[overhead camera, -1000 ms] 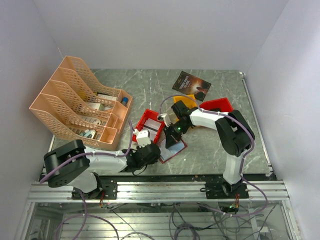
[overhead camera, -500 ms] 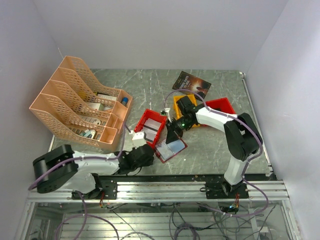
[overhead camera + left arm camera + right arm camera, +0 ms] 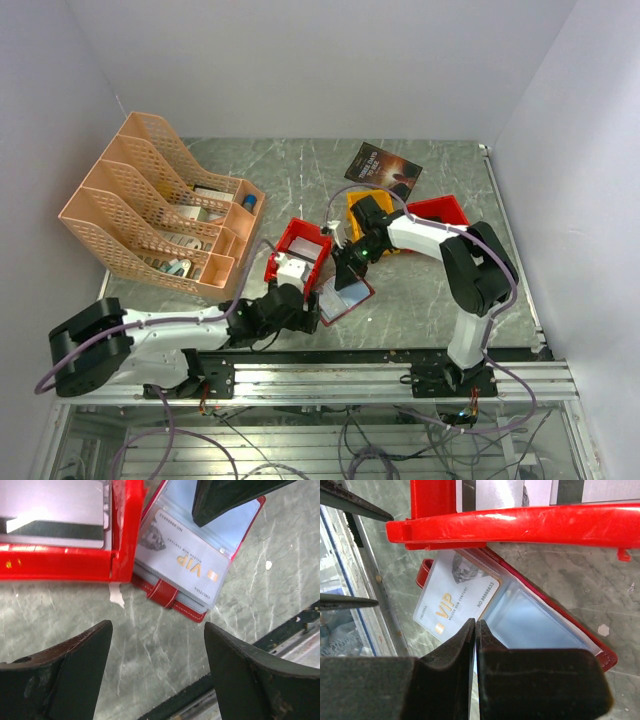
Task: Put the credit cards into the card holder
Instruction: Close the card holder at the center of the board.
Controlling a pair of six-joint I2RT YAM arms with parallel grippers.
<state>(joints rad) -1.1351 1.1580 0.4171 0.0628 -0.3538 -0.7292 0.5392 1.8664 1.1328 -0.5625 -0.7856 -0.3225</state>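
Observation:
The dark-red card holder (image 3: 347, 298) lies open on the table, its pale bluish pockets (image 3: 535, 620) facing up. A pale VIP credit card (image 3: 182, 562) rests on its half by the snap tab (image 3: 165, 592) and juts past that edge; I cannot tell how deep it sits in the pocket. My right gripper (image 3: 476, 622) is shut, its tips down on the holder at the card's inner end. My left gripper (image 3: 157, 627) hangs open over bare table just in front of the holder, touching nothing. More cards, one with a dark stripe (image 3: 50, 515), lie in the red bin (image 3: 65, 562).
The red bin (image 3: 300, 245) touches the holder's far side. Behind the right arm stand an orange bin (image 3: 362, 205) and another red bin (image 3: 437, 209), with a dark booklet (image 3: 383, 170) beyond. A peach file rack (image 3: 160, 210) fills the left. The table's front rail (image 3: 285, 635) is close.
The left jaws went from shut to wide open, and that arm drew back from the holder. The right gripper stayed shut and shifted slightly over the holder.

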